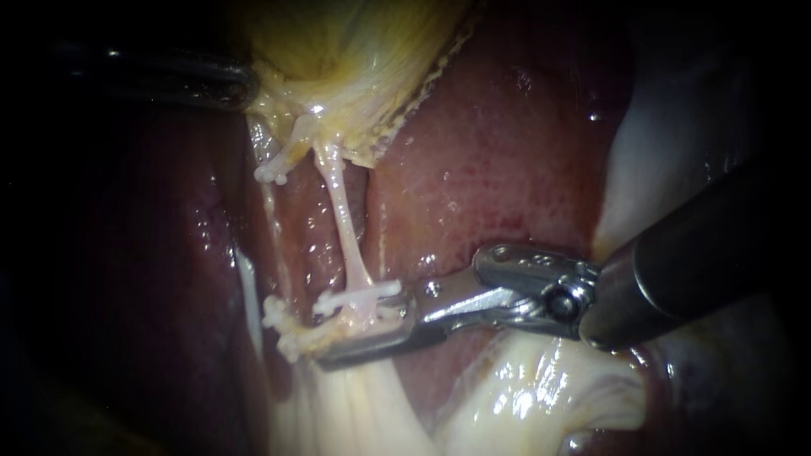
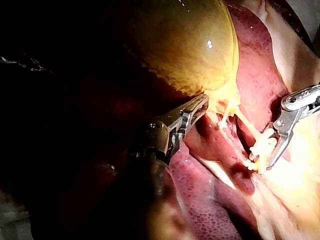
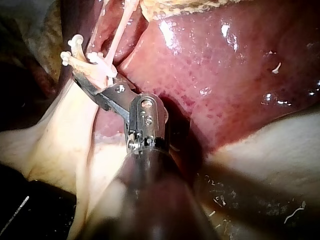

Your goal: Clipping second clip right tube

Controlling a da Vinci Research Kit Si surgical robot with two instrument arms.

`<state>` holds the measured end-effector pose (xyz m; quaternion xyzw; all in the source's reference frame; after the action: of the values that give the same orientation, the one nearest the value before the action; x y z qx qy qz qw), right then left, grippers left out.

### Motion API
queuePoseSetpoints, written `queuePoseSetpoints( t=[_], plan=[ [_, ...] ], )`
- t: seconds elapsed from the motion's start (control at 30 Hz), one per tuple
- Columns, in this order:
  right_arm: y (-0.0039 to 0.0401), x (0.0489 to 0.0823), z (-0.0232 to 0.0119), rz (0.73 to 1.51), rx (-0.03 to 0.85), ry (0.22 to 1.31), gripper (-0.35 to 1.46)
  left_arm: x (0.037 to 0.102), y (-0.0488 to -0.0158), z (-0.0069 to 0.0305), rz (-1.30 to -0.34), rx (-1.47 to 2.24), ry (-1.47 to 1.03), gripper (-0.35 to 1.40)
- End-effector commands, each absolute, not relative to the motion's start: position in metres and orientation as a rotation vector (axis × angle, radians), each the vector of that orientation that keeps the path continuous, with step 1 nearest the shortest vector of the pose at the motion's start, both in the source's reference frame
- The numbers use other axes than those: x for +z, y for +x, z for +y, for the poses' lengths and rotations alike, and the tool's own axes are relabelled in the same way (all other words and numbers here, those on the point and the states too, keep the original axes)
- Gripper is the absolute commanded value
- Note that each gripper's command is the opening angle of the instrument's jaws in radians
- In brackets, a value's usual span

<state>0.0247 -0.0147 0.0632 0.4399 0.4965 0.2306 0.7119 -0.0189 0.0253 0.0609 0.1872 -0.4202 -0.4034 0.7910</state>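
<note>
The step calls for keeping the right instrument [image 1: 355, 325] square across the right tube [image 1: 342, 219], clear of the liver [image 1: 498, 160], then squeezing fully. Its jaws stand narrow, closed on a white clip [image 1: 359, 297] that straddles the tube's lower end, well below the gallbladder [image 1: 355, 51].
</note>
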Motion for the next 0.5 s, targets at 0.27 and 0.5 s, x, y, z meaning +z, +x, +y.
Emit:
queuePoseSetpoints(
  t=[0.27,0.5],
  plan=[
    [0.0248,0.0632,-0.0145,1.103,0.518,0.970,0.31,0.0609,-0.0189,0.0253,-0.904,-0.868,0.403,-0.35],
    [0.0254,0.0633,-0.0137,1.112,0.559,0.935,0.48,0.0610,-0.0189,0.0252,-0.905,-0.867,0.405,-0.35]
  ],
)
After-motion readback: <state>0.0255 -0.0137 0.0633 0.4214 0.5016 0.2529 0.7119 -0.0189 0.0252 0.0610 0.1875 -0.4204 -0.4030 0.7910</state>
